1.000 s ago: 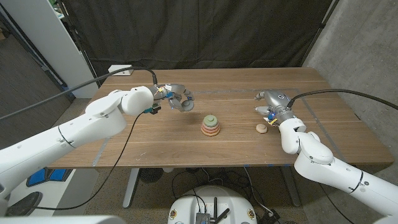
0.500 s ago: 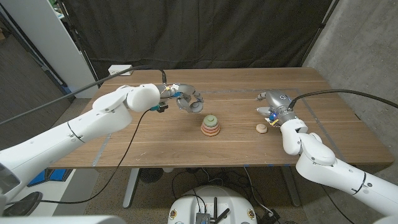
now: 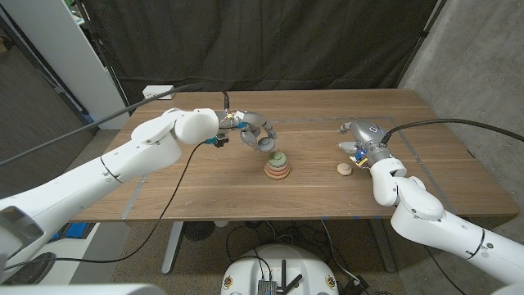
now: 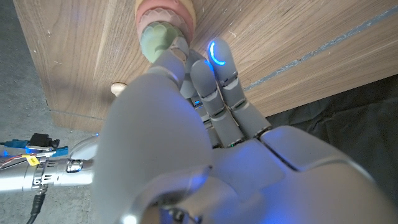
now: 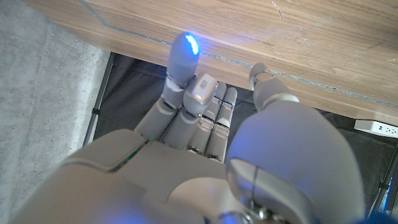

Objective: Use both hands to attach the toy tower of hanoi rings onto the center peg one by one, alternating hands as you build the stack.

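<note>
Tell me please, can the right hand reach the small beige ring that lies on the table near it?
Probably yes. The beige ring lies alone on the bare table just beside the right hand, and nothing stands between them; the ring stack is farther off.

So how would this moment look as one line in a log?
left robot hand: near ring stack | right robot hand: by loose ring

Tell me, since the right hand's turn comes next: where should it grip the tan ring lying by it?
Likely by its outer rim, coming from above. The tan ring lies flat on the table, so only its edge offers opposing faces to pinch. The right hand sits just behind it; the stack stands well clear.
</note>
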You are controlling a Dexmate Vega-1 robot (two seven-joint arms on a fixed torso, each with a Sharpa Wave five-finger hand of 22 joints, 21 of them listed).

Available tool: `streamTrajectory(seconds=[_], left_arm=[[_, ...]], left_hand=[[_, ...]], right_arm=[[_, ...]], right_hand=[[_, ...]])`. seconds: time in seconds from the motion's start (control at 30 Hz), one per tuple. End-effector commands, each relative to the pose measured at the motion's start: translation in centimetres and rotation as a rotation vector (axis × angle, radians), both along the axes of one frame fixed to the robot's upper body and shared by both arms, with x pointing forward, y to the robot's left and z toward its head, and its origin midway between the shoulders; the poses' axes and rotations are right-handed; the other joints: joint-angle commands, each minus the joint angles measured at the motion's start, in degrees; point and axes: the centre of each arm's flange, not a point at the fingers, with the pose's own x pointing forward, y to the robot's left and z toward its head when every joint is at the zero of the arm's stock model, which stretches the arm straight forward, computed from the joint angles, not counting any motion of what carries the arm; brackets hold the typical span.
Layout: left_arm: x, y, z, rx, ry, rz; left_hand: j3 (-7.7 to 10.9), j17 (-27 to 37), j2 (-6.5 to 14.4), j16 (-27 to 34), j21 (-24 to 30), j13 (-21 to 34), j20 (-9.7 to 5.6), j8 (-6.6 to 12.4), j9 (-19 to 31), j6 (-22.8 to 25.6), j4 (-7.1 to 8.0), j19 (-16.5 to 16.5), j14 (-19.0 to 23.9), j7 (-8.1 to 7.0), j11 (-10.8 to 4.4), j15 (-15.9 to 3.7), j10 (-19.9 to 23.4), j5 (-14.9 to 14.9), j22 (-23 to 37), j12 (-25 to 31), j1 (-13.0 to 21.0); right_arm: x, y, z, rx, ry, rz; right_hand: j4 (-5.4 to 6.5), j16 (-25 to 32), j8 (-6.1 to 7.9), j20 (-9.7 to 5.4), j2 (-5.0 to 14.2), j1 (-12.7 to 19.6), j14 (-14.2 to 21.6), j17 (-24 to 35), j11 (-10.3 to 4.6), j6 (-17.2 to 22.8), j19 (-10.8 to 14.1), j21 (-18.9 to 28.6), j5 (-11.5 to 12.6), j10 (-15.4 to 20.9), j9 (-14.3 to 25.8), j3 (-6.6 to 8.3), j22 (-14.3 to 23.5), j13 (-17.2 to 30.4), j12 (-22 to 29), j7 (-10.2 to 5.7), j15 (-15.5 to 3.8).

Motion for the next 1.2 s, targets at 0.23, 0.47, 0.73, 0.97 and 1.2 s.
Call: streamTrajectory(seconds=[0.23, 0.47, 0.73, 0.97, 1.2], left_arm=[[0.5, -2.4, 0.0, 0.069, 0.002, -0.046], [0.6, -3.3, -0.4, 0.087, -0.008, -0.055], [1.1, -4.0, -1.4, 0.123, -0.004, -0.05], [1.6, -4.8, -2.1, 0.141, 0.001, -0.052], [2.1, -5.2, -2.2, 0.135, 0.008, -0.057]], left_hand=[[-0.26, 0.0, 0.8, 0.3, 0.2, 1.0, -5.29, -0.05, 0.3, 0.2, 0.19, -0.4, -0.2, -0.75, -1.53, -3.29, 1.0, 0.1, 0.0, 0.1, -0.2], [-0.38, -0.1, 0.8, 0.4, 0.3, 1.2, -5.35, -0.01, 0.3, 0.6, 0.13, -0.4, -0.2, -0.57, -1.26, -3.3, 1.5, 0.1, 0.0, 0.2, -0.2], [-0.47, -0.2, 0.8, 0.5, 0.3, 1.5, -5.33, 0.09, 0.3, 1.1, 0.13, -0.4, -0.1, -0.5, -1.44, -3.3, 1.8, 0.1, 0.0, 0.2, -0.3], [-0.52, -0.2, 0.9, 0.6, 0.3, 1.7, -5.34, -0.02, 0.3, 1.1, 0.09, -0.4, 0.0, -0.8, -1.72, -3.3, 2.1, 0.1, -0.1, 0.2, -0.2], [-0.55, -0.3, 0.9, 0.7, 0.3, 1.9, -5.35, -0.06, 0.3, 1.2, 0.06, -0.4, 0.0, -0.81, -1.66, -3.3, 2.1, 0.1, -0.1, 0.1, -0.2]], right_arm=[[-0.6, -0.3, -0.1, 0.009, -0.004, -0.012], [-0.6, -0.6, -0.3, 0.015, -0.002, -0.016], [-0.5, -0.9, -0.3, 0.014, 0.0, -0.021], [-0.6, -1.2, -0.3, 0.021, -0.003, -0.026], [-0.6, -1.6, -0.6, 0.029, 0.006, -0.032]], right_hand=[[0.07, 0.3, 0.01, 0.02, -0.08, -0.6, -0.3, 0.1, 0.18, 0.3, 0.4, 0.0, 0.0, 0.5, 0.3, 0.38, 0.0, 0.2, 0.0, -0.05, 0.07], [0.07, 0.5, 0.0, 0.02, -0.12, -0.6, -0.2, 0.2, 0.12, 0.4, 0.4, 0.0, 0.0, 0.5, 0.3, 0.41, 0.0, 0.2, 0.0, -0.01, 0.07], [0.07, 0.5, 0.02, 0.01, -0.11, -0.7, -0.2, 0.2, 0.1, 0.4, 0.4, 0.0, 0.0, 0.6, 0.3, 0.47, 0.0, 0.1, 0.0, 0.06, 0.07], [0.05, 0.5, -0.02, 0.01, -0.11, -0.7, -0.3, 0.1, 0.19, 0.4, 0.4, 0.0, 0.0, 0.6, 0.3, 0.55, 0.0, 0.1, 0.0, 0.04, 0.07], [0.05, 0.5, -0.05, 0.01, -0.09, -0.6, -0.3, 0.1, 0.18, 0.4, 0.4, -0.1, 0.0, 0.7, 0.3, 0.62, 0.0, 0.1, 0.0, 0.01, 0.07]])
